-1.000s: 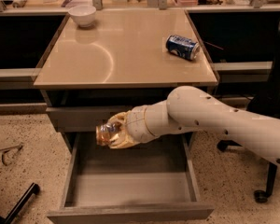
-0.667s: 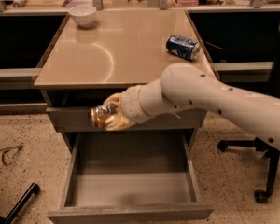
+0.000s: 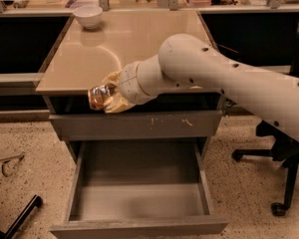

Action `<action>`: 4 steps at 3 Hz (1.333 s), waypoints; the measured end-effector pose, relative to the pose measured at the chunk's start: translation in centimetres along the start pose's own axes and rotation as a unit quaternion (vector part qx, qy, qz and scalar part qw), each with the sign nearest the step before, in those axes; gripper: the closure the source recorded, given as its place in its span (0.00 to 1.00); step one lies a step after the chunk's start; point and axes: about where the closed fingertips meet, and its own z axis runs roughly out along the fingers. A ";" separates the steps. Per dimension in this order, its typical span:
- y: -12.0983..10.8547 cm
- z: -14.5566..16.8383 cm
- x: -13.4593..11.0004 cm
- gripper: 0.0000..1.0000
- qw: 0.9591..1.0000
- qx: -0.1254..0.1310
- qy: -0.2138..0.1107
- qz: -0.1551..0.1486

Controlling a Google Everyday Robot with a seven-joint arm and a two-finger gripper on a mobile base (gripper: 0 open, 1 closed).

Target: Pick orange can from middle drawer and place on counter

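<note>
Camera view: the gripper sits at the front edge of the counter, left of centre, with its tan-covered fingers clamped around the orange can. One finger is above the can and one below. The can is held on its side, its end pointing left, level with the counter's front lip. It is in the air and not resting on the top. It hangs just above the grey drawer front with pale scratches, which is closed. The white arm comes in from the right and crosses over the right half of the counter.

Below, the middle drawer is pulled out fully, with only its flat grey floor showing. A white bowl stands at the far left corner of the counter, well apart from the gripper. A black office chair is on the speckled floor to the right of the cabinet. A black bar-like object lies at lower left.
</note>
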 end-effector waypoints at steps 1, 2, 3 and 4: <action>-0.9 0.1 -0.1 1.00 1.000 0.013 -0.002 -0.006; -5.7 0.2 -0.2 1.00 0.998 0.056 0.009 -0.033; -9.5 0.2 -0.6 1.00 0.995 0.085 0.018 -0.057; -13.3 1.9 0.6 1.00 0.995 0.078 0.033 -0.046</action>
